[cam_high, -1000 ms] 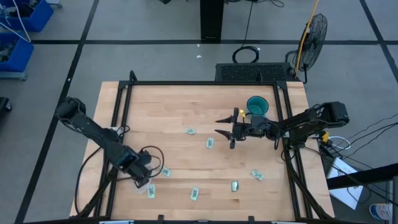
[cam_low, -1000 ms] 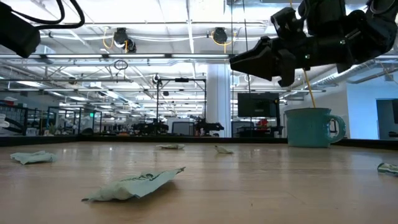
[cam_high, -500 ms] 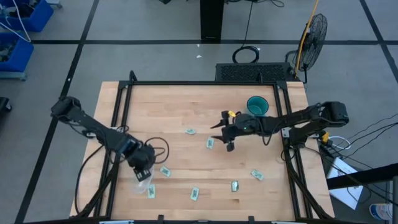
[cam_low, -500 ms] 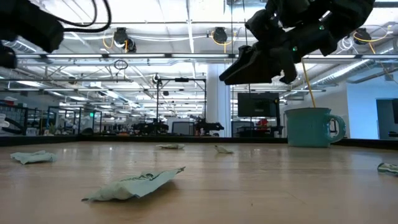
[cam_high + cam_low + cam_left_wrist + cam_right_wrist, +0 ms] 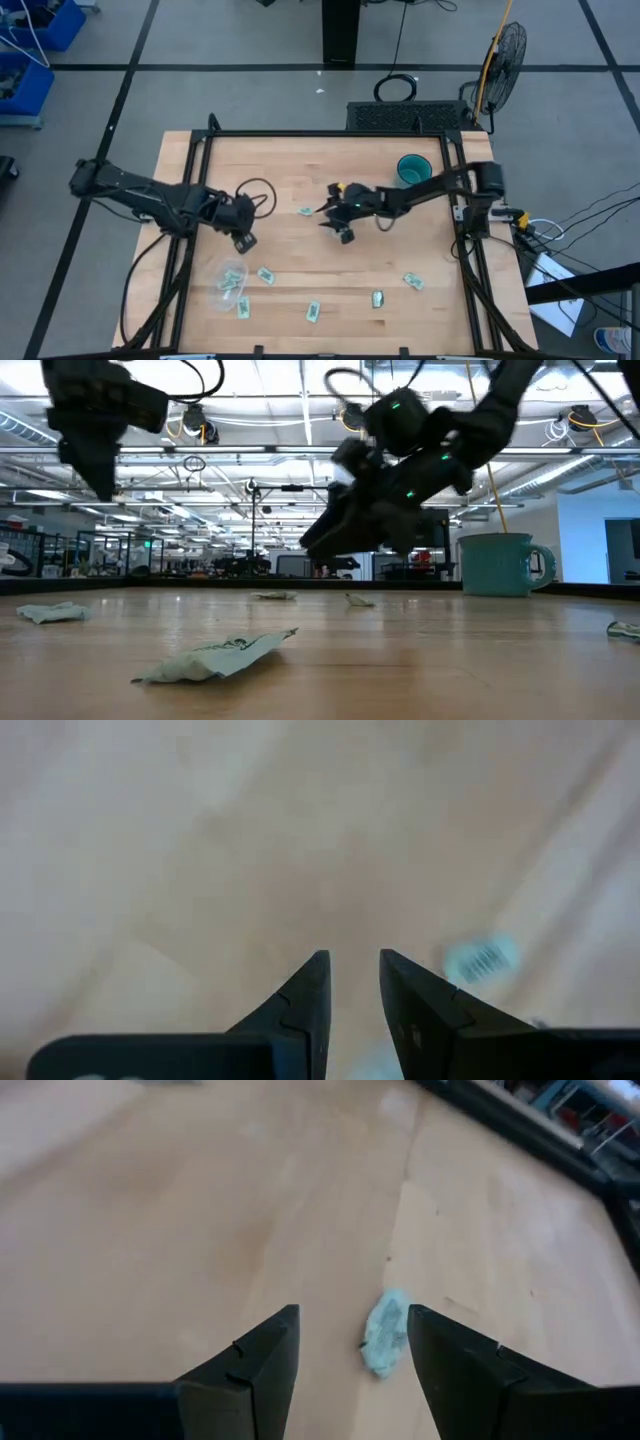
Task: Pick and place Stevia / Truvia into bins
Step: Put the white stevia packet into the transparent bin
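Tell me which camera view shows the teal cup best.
The low view: the teal cup stands side-on there, with its handle and upright wall visible. The high view shows only its round rim from above. Neither wrist view shows it.

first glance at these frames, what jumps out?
The right gripper reaches to mid-table, fingers open, with a pale green sachet lying just ahead of them in its wrist view. The left gripper hangs over the table's left part, just beyond the clear tub. A teal cup stands at the far right, with more sachets scattered along the near edge.
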`<state>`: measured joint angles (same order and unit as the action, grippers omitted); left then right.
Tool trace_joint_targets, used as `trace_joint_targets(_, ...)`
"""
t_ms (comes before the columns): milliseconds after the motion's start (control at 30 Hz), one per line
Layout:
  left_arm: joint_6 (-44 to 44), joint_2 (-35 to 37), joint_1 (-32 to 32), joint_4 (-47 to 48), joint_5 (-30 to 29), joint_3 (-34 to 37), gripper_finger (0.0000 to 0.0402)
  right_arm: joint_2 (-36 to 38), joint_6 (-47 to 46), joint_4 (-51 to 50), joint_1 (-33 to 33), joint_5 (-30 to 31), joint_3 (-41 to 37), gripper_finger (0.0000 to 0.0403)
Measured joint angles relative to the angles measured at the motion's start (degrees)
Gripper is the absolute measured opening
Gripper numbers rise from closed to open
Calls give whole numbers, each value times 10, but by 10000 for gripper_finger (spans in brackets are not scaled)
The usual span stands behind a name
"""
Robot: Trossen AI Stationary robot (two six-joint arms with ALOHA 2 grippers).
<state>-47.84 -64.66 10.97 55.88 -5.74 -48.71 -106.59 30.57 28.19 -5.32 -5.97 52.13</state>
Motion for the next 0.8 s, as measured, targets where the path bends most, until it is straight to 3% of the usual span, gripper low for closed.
trace_joint_targets(100, 26, 0, -15, 0, -36, 0, 93, -45, -1, -19, -7, 0, 38, 183)
trace_joint_targets(400, 62, -2, -30, -8, -49, 0, 93, -119, -10, -17, -24, 30, 93, 183)
trace_joint_targets(600, 62, -2, -30, -24, -49, 0, 93, -137, 3, -15, -25, 86, 100, 176)
trace_joint_targets(800, 59, -2, -30, -31, -49, 0, 93, -137, -14, -23, -22, 75, 100, 146)
